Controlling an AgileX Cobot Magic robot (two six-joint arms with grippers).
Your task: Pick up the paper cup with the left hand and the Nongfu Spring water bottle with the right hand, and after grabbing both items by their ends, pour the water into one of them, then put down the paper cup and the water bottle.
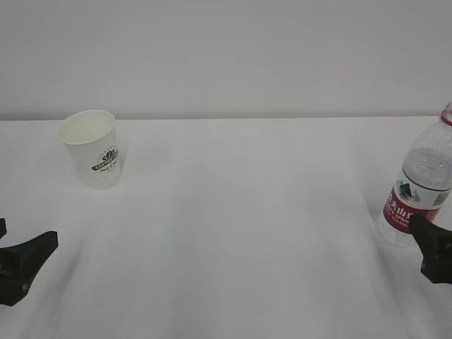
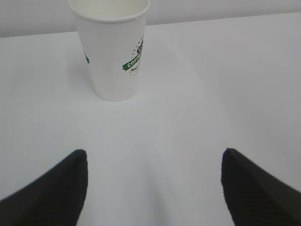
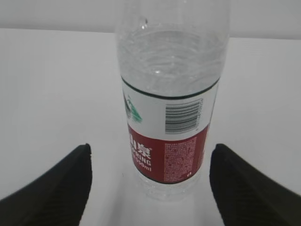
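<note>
Paper cup empty; water bottle holds water

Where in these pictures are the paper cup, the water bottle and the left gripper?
paper cup (image 1: 95, 152): exterior view, on its side wall by the green logo.
water bottle (image 3: 167, 155): right wrist view, on the red label.
left gripper (image 2: 155, 188): left wrist view, midway between its two open black fingertips.

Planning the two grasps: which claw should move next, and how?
Probably the right claw should ease forward around the water bottle; the left claw is open but well short of the cup. The right claw, also open, already has the water bottle standing upright just ahead of its fingers.
</note>
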